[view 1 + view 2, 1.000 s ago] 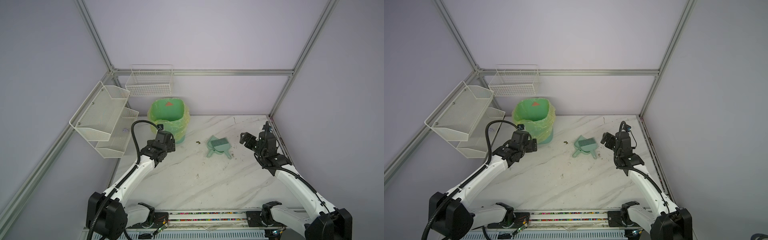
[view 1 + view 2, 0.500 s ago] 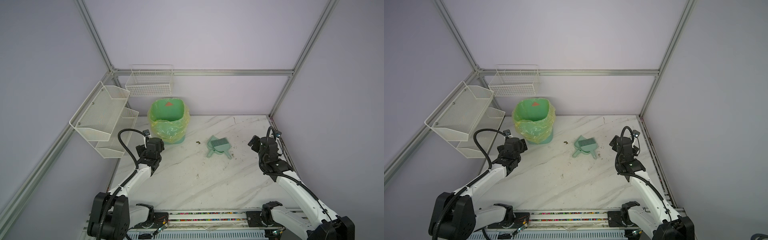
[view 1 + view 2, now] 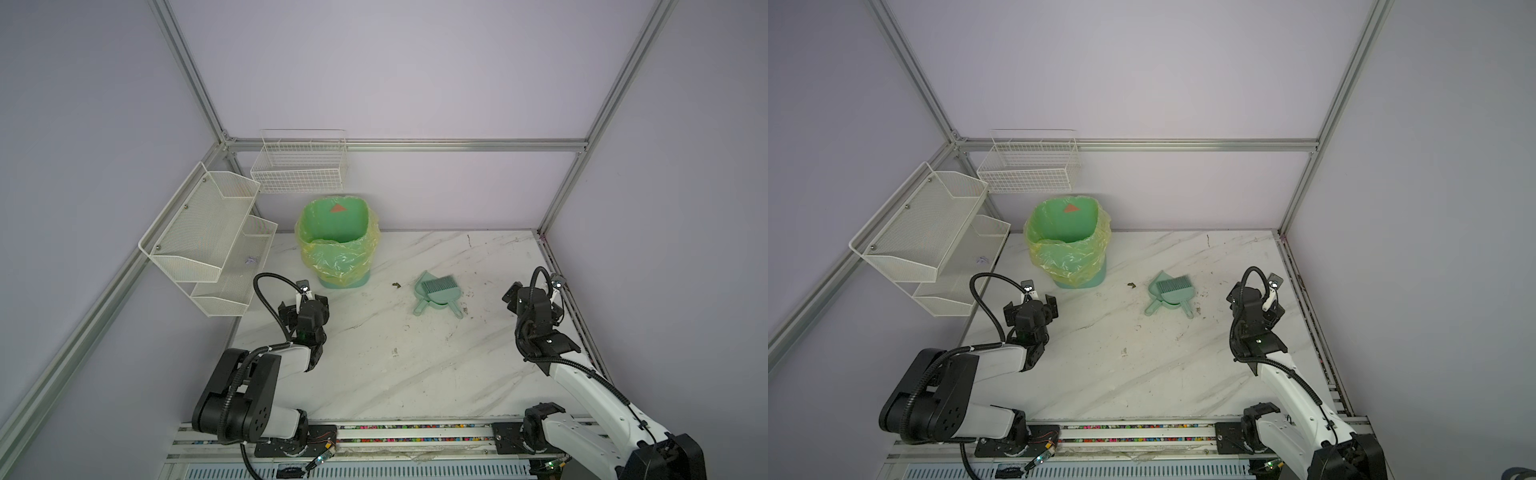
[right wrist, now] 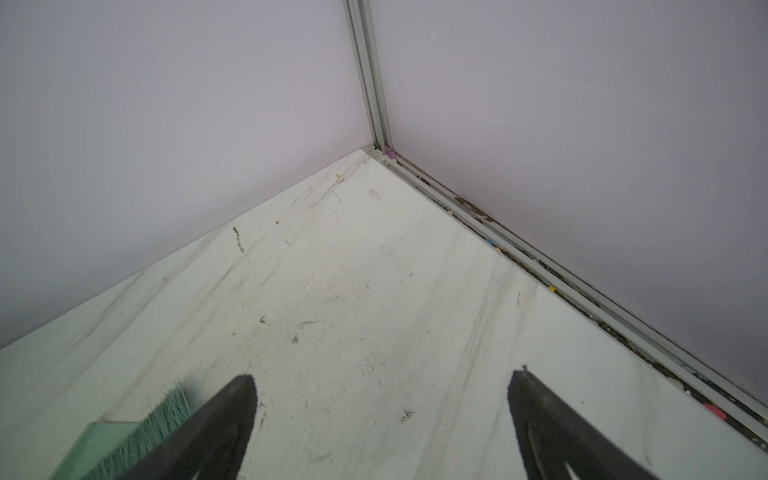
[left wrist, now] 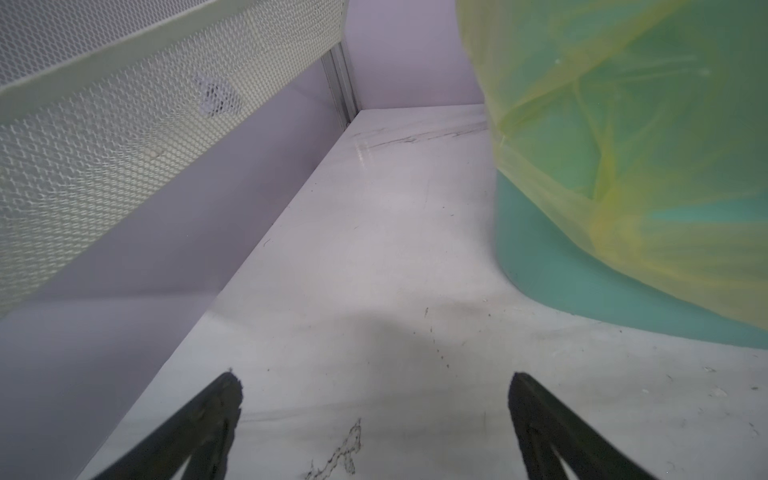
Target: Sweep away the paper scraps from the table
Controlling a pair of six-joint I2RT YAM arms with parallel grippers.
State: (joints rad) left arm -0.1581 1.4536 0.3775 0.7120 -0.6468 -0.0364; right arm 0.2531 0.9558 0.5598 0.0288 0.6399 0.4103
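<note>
On the bench (image 3: 415,374), in both top views, the left tool (image 3: 304,305) hangs near the left edge, just in front of the green bin (image 3: 338,245) with its yellow liner. The right tool (image 3: 534,301) hangs near the right rail. Both are released, with fingers wide apart and nothing between them. The mint dustpan (image 3: 442,297) lies between the two, nearer the right tool but apart from it, and the brush (image 3: 435,286) rests in it. A small dark speck (image 3: 395,284) sits just to the dustpan's left. Where the paper scraps lie, and so how they lie to either tool, I cannot tell from any view.

The left wrist view adds what the top views do not give. It shows scuffed bench (image 5: 374,249) between the fingers (image 5: 216,407) and the bin's teal foot (image 5: 561,270) close by. A pale lilac wad (image 5: 216,97) shows through the mesh shelf (image 5: 104,137).

The right wrist view shows the brush bristles (image 4: 166,415) just beside one finger (image 4: 224,415). Grimy bench (image 4: 374,291) runs to the back corner. Tiny blue, yellow and pink bits lie in the rail groove (image 4: 540,266), too small to name.
</note>
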